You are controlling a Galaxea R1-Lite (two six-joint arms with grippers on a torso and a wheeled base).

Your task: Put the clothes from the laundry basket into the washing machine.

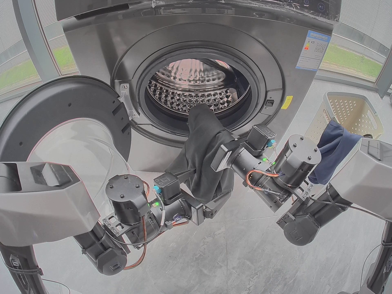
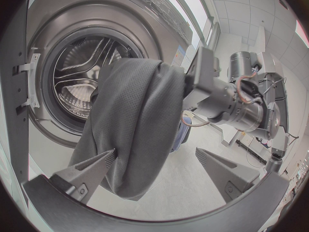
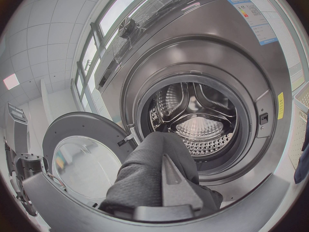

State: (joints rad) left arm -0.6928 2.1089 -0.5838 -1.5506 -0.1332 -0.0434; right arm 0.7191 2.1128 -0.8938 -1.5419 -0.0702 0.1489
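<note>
left gripper [image 2: 154,158] spread wide apart, right gripper [image 3: 167,165] clamped closed, both arms stretched forward.

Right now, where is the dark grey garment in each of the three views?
Head view: the dark grey garment hangs at centre, over the drum's lower rim.
Left wrist view: centre, by the open left end effector.
Right wrist view: low centre, clamped in the right end effector.
Shared landmark: the drum behind it.

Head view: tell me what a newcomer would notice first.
A dark grey garment hangs from the right gripper in front of the washing machine and its open drum, with the door swung to the left. The open left gripper is at the cloth's lower end. At right, a blue garment drapes over the laundry basket rim.
</note>
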